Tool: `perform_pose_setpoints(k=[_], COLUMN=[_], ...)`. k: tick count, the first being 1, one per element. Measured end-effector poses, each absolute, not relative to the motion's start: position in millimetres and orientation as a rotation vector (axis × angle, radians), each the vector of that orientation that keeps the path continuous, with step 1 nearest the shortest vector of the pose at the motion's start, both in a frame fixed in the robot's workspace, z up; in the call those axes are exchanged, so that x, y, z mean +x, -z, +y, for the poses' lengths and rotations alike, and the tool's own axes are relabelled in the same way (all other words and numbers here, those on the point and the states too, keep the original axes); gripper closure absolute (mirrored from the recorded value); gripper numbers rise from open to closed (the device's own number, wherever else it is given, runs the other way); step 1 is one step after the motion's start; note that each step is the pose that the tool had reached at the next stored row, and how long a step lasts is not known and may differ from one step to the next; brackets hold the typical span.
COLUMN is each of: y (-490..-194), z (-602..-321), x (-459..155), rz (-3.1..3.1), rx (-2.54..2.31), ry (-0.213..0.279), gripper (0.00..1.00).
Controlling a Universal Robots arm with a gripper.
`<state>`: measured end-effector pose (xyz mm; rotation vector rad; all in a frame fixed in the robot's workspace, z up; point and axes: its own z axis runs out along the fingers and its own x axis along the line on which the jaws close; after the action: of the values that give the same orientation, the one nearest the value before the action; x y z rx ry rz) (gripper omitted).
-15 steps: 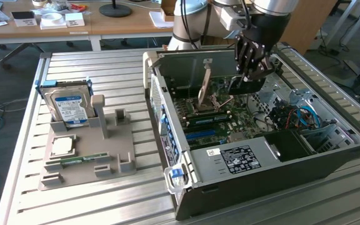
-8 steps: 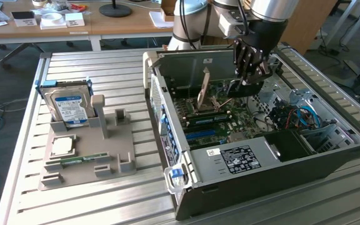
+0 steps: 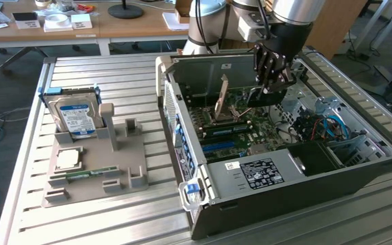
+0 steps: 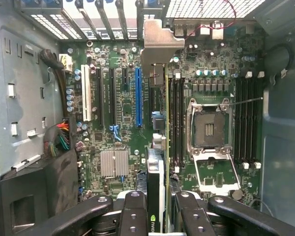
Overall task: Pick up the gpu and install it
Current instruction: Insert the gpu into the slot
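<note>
My tool (image 4: 160, 216) is clamped on the gpu (image 4: 156, 172), one black finger (image 4: 132, 214) against each face of the card. The card stands edge-on inside the open computer case (image 3: 285, 204), above the green motherboard (image 4: 123, 132). Its pale metal bracket (image 4: 160, 42) points toward the case's slotted rear wall. Seen from the wrist, the card's edge runs between the long blue slot (image 4: 137, 96) and the empty CPU socket (image 4: 210, 128); I cannot tell whether it touches the board.

The case lies on its side on a bench (image 3: 114, 224) of ribbed aluminium slats. Beside the case, on the exterior view's left, sits a grey moulded fixture tray (image 3: 94, 194) with a blue-labelled hard drive (image 3: 77, 116) upright in it. Beyond the case stand wooden desks (image 3: 135, 28) over dark carpet.

The motherboard carries a finned silver heatsink (image 4: 114, 163) and rows of black slots.
</note>
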<state>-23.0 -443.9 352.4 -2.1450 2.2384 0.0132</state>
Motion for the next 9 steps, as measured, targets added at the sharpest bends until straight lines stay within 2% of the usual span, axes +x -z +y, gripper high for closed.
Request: perform_pose_setpoints(k=[9], y=[-352.3], z=[-443.9], x=[-22.3], rz=[2.245], rx=[-2.151], ry=[-0.026], gripper=[0.73])
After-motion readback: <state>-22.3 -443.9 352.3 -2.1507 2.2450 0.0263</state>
